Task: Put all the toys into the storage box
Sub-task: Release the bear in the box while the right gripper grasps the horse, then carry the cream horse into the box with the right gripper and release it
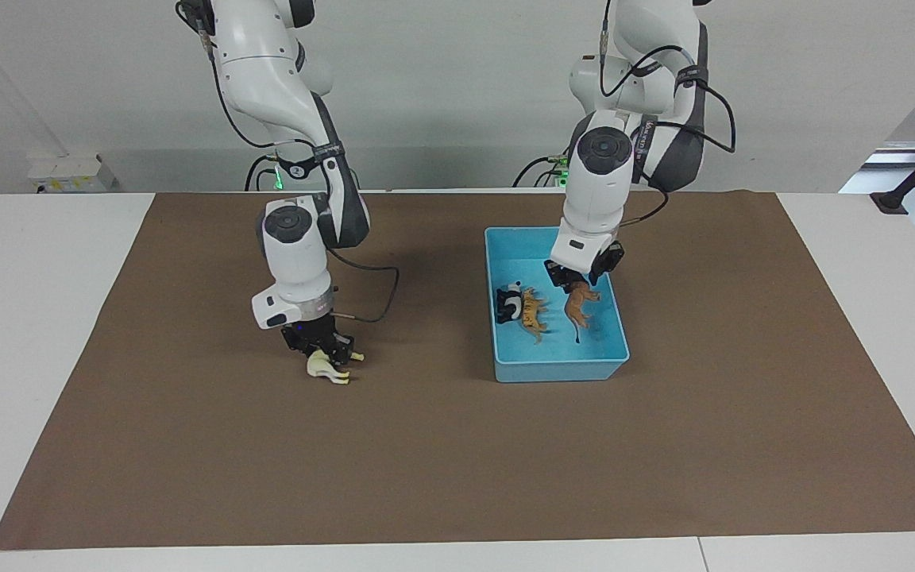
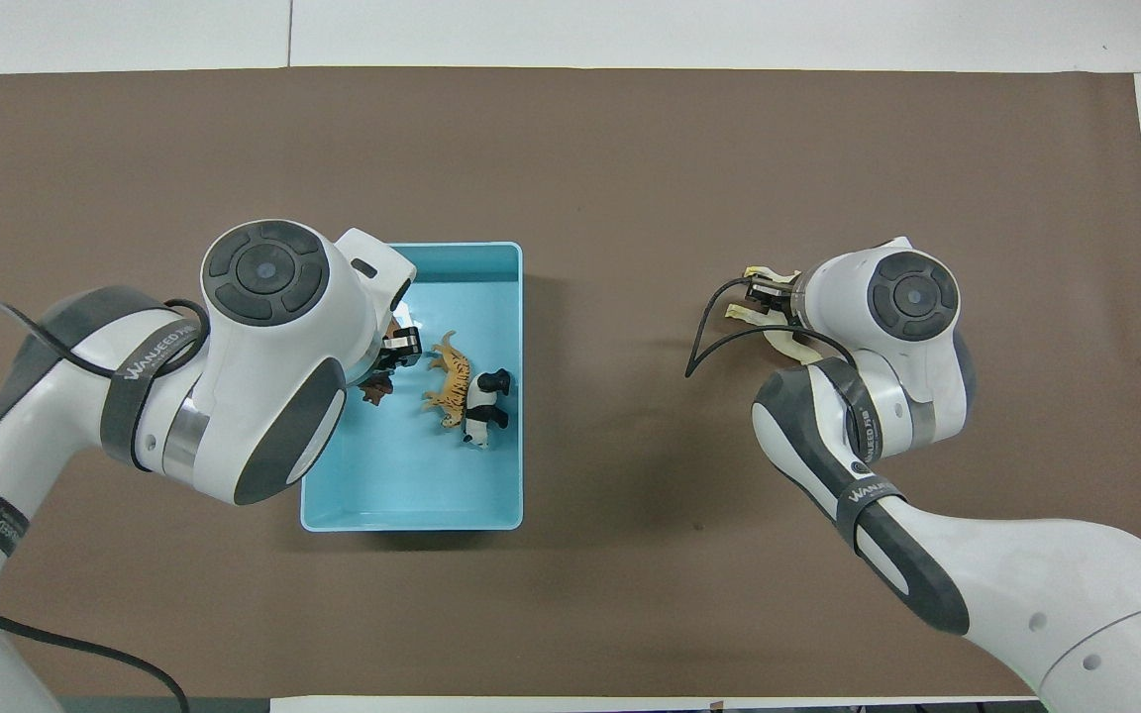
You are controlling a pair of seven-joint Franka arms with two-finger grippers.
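Observation:
The light blue storage box (image 1: 557,369) stands on the brown mat toward the left arm's end; it also shows in the overhead view (image 2: 412,520). The panda (image 1: 509,306) (image 2: 481,411) and the tiger (image 1: 534,311) (image 2: 450,381) lie in it side by side. My left gripper (image 1: 581,278) (image 2: 400,345) is over the box, opening above the brown lion (image 1: 582,304) (image 2: 375,391), which is now loose in the box. My right gripper (image 1: 329,356) (image 2: 767,295) is low on the mat toward the right arm's end, closing on the cream-white horse (image 1: 329,369) (image 2: 751,314).
The brown mat (image 1: 457,445) covers most of the white table (image 1: 28,318). A thin black cable (image 1: 382,298) loops from the right wrist just above the mat.

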